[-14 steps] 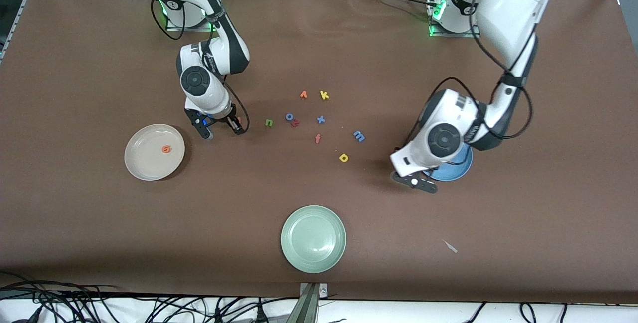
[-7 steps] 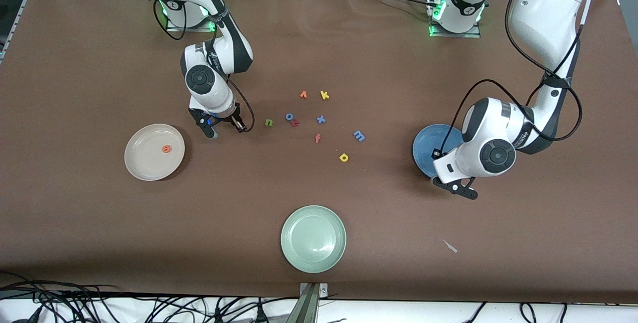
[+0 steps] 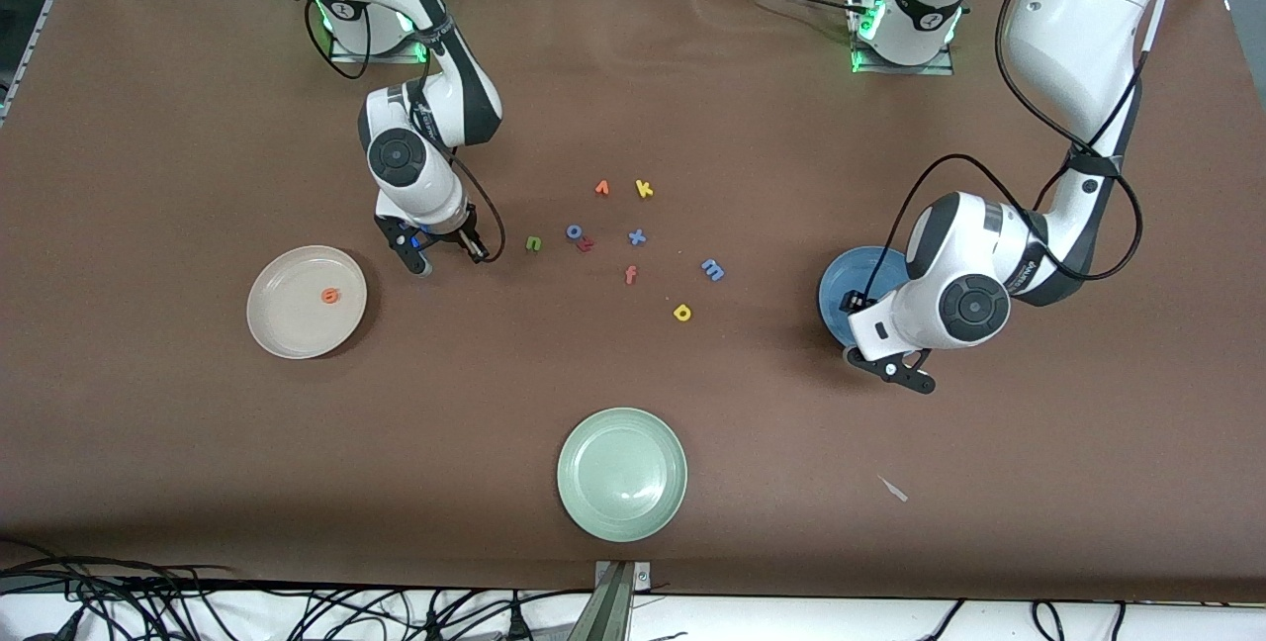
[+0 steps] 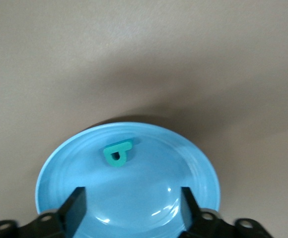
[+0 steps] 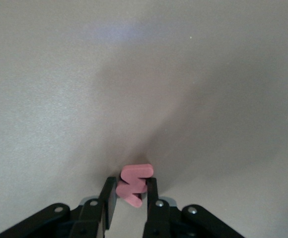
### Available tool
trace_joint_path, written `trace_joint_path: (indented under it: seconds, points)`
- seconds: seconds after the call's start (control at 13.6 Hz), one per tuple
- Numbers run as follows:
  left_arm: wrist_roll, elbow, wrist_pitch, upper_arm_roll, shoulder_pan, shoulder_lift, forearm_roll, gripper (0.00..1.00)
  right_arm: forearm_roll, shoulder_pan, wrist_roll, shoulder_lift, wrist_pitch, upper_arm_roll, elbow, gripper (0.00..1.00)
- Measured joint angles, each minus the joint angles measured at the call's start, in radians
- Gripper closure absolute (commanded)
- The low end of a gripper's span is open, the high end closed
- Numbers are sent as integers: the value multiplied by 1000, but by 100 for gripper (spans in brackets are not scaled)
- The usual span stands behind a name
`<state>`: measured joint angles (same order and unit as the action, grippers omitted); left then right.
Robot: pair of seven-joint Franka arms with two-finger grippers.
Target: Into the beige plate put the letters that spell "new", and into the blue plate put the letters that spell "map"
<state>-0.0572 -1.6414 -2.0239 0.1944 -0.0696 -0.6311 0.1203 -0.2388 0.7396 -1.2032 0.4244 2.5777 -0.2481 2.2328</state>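
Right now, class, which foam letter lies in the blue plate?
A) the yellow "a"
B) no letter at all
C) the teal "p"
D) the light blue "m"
C: the left wrist view shows the teal "p" lying alone in the blue plate, between the open fingers of the left gripper.
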Motion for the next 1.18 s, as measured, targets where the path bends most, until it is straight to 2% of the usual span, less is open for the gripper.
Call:
trace_joint_path:
  seconds: [0.29, 0.44, 0.81, 0.95, 1.1, 1.18]
  points:
    - [103, 5, 0, 55, -4, 5, 0, 0, 1, 0, 117, -10, -173, -27, -95, 100]
    - [153, 9, 0, 77, -6, 6, 0, 0, 3, 1, 306, -24, -239, -83, -124, 100]
    - [259, 21, 0, 110, -24, 6, 0, 0, 3, -11, 846, -26, -263, -263, -125, 100]
    - [340, 21, 0, 115, -59, 6, 0, 0, 4, -30, 1024, -20, -264, -305, -124, 100]
    - [423, 16, 0, 121, -111, 4, -2, 0, 4, -87, 1185, -7, -263, -321, -133, 100]
    - [461, 11, -2, 124, -141, 3, -6, 0, 4, -117, 1238, 6, -263, -322, -142, 85]
